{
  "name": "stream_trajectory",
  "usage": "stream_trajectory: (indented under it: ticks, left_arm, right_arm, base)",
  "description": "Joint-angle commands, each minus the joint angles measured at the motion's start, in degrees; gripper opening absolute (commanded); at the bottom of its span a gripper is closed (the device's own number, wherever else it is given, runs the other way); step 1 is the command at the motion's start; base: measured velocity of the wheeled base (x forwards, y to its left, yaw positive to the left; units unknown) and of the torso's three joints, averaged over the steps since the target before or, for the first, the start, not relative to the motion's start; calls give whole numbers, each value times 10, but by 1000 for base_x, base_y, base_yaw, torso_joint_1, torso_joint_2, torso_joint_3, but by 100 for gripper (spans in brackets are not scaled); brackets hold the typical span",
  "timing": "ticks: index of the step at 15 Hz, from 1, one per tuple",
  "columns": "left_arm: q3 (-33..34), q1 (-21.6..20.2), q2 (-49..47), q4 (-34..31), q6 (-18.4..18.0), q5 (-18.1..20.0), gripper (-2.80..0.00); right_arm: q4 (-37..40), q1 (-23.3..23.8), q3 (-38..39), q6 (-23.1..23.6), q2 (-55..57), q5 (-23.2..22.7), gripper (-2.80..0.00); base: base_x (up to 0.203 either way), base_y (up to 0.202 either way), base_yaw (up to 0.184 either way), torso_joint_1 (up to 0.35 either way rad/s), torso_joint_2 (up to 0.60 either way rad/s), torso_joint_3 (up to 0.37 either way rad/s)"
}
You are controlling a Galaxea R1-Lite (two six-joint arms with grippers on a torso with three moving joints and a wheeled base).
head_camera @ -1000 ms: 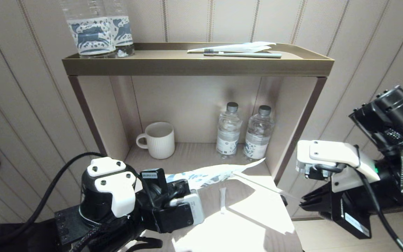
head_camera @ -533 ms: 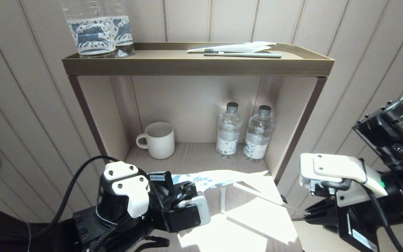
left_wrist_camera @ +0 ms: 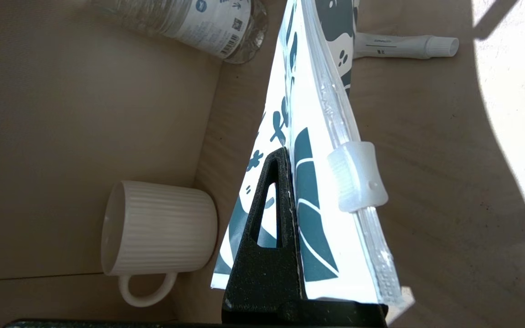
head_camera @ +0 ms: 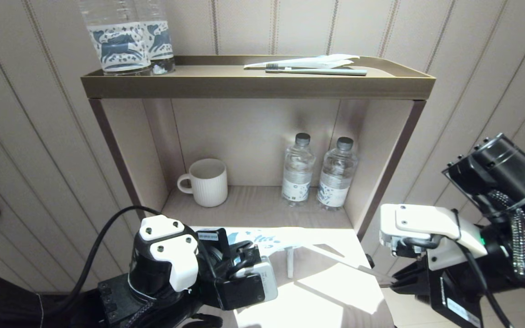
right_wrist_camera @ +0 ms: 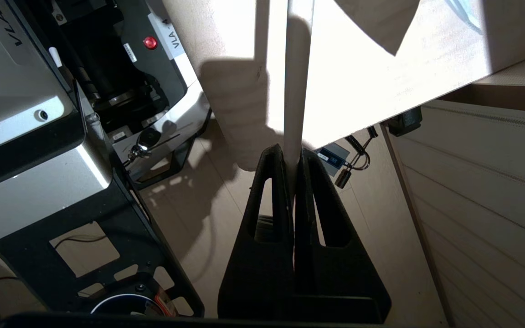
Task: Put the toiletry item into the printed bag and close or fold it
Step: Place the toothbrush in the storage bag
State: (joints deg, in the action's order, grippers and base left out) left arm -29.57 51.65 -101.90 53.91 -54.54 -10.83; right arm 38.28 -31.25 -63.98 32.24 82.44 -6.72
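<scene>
White printed plastic is what my left gripper [head_camera: 262, 248] clamps low in the head view, left of centre: the bag [head_camera: 285, 238] now lies flatter and lower over the tabletop [head_camera: 335, 296] than a second ago, its far end dropped from the shelf opening. My right gripper [head_camera: 392, 283], lower right, pinches the toothbrush [head_camera: 349, 264] by its tail end; the tip has crept toward the bag's end, so I judge the insertion about to start, not yet done. A small tube [head_camera: 289, 262] lies under that line and could snag. Behind stand a mug [head_camera: 208, 182] and two bottles [head_camera: 317, 175]; a second toothbrush [head_camera: 317, 71] rests up on the top shelf.

Left wrist view: my fingers [left_wrist_camera: 274, 214] are closed on the bag [left_wrist_camera: 317, 191] near its lower edge, the zip slider [left_wrist_camera: 358, 175] sitting part-way along the seal at frame centre, mouth apparently open beyond it.

Right wrist view: both fingers [right_wrist_camera: 267, 205] squeeze the toothbrush [right_wrist_camera: 296, 82] handle, which runs straight up the frame's middle.
</scene>
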Motion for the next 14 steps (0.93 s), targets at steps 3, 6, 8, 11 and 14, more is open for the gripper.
stream_trajectory:
  ticks: [3, 6, 8, 11, 14]
  left_arm:
    - [1, 4, 2, 3, -3, -1, -280]
    - [1, 5, 4, 3, -2, -1, -280]
    - [1, 4, 2, 3, -2, -1, -280]
    - [7, 4, 0, 4, 0, -1, -280]
    - [1, 5, -2, 19, -7, -1, -280]
  right_arm:
    - [2, 4, -3, 2, 21, -1, -280]
    - [2, 3, 2, 1, 24, -1, -280]
    - [2, 4, -4, 1, 21, -1, -280]
    - [5, 3, 1, 1, -19, -1, -280]
    - [9, 2, 37, 1, -59, -1, -280]
  base:
    - [0, 0, 0, 0, 0, 0]
    - [0, 0, 0, 0, 0, 0]
    - [0, 0, 0, 0, 0, 0]
    - [0, 0, 0, 0, 0, 0]
    - [0, 0, 0, 0, 0, 0]
